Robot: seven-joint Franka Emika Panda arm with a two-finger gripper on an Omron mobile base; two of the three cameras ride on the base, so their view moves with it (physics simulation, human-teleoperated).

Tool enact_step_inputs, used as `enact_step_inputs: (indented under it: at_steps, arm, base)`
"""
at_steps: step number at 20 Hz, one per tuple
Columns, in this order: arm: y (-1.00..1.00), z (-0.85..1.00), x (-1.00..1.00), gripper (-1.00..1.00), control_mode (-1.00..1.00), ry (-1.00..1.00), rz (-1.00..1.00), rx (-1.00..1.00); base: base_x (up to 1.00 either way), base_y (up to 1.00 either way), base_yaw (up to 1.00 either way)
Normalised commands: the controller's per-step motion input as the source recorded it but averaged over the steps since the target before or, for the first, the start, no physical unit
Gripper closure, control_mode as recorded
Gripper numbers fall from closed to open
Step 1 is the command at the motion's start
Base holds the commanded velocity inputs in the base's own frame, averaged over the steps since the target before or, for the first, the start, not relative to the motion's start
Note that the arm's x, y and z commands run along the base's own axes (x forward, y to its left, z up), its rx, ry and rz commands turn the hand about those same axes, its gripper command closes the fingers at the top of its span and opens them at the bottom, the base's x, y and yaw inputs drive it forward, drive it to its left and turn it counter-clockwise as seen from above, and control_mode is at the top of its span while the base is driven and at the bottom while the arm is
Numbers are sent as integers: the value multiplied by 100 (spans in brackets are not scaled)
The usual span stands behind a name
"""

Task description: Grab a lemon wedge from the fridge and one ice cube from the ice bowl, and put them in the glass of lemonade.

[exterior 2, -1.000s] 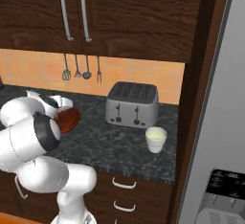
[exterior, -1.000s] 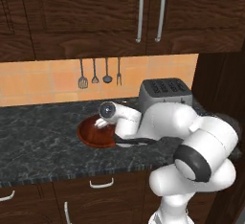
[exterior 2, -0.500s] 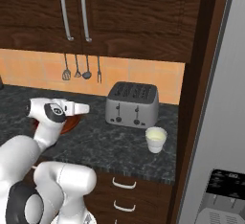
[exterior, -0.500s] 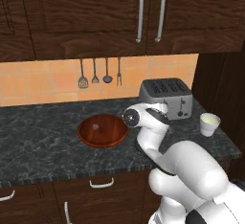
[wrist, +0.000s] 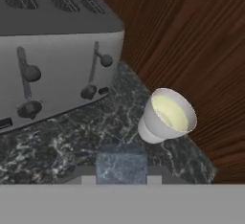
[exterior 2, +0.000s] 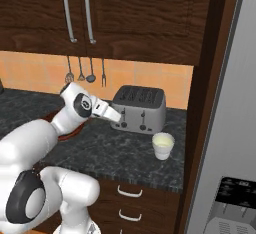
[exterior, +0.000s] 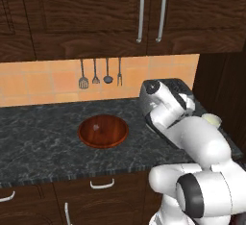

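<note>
In the hand view a pale translucent ice cube (wrist: 121, 162) sits between the finger tips of my gripper (wrist: 119, 178), which is shut on it. The glass of lemonade (wrist: 168, 115) stands just ahead and to the right of the cube, on the dark counter beside the toaster (wrist: 52, 50). From the right base, the gripper (exterior 2: 120, 118) hovers in front of the toaster (exterior 2: 140, 109), left of the glass (exterior 2: 163, 145). The reddish-brown ice bowl (exterior: 103, 131) lies left of the arm with a small pale piece (exterior: 96, 127) inside. The grey fridge (exterior 2: 232, 103) stands at the right. The lemon wedge is out of view.
A dark wood panel (wrist: 191, 41) rises right behind the glass. Utensils (exterior: 101, 75) hang on the tiled back wall, under the upper cabinets (exterior: 144, 12). The fridge's black dispenser panel (exterior 2: 235, 205) is low on the right. Drawers (exterior 2: 127, 203) run under the counter edge.
The arm has swung right from above the ice bowl to in front of the toaster, toward the glass. The bowl is now uncovered. The base has not moved.
</note>
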Motion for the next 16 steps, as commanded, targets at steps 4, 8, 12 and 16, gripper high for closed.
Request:
enact_step_inputs:
  at_steps: [4, 8, 12, 16]
  arm:
    - [-100, -53, -14, 100, -100, 1, -3, 26]
    - [-92, -5, 13, 100, -100, 0, -2, 13]
    - [-83, 7, 11, 100, -100, 0, 1, 12]
    - [-62, -19, 11, 100, -100, 0, 15, 0]
  base:
    - [0, 0, 0]
    - [0, 0, 0]
    - [0, 0, 0]
    - [0, 0, 0]
